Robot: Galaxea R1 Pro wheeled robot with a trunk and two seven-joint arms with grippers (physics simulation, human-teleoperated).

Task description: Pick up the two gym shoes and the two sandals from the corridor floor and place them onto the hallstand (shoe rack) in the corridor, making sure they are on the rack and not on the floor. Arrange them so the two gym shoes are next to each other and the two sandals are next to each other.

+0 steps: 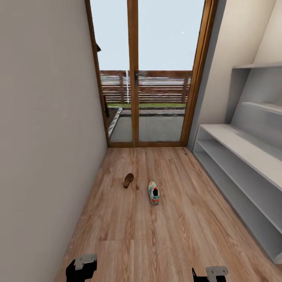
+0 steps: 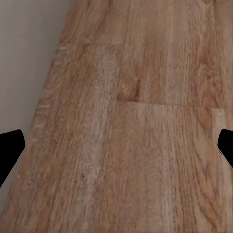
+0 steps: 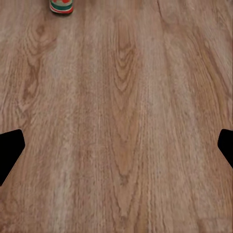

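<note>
Footwear count on the corridor floor (image 1: 164,235): one gym shoe (image 1: 154,193), cream-white with green stripe and red-orange marks, and one brown sandal (image 1: 128,180). Both lie mid-corridor, near each other but apart, the sandal to the left and slightly farther from the robot, nearer the door. The shoe's heel end also shows at the edge of the right wrist view (image 3: 62,6), well ahead of the fingers. Hallstand (image 1: 243,156) runs along the right wall: pale grey, low bench with two open shelf levels, grey back panel with floating shelves above; nothing sits on the parts in view. Floor is light brown wood plank with strong grain and knots. Plain off-white wall on the left; wood-framed glass door (image 1: 150,74) at the far end, slatted fence and grass strip beyond it. Left gripper (image 2: 116,150) and right gripper (image 3: 116,150) both hang over bare planks, fingers spread wide, grasping nothing; the left one is close to the left wall.
</note>
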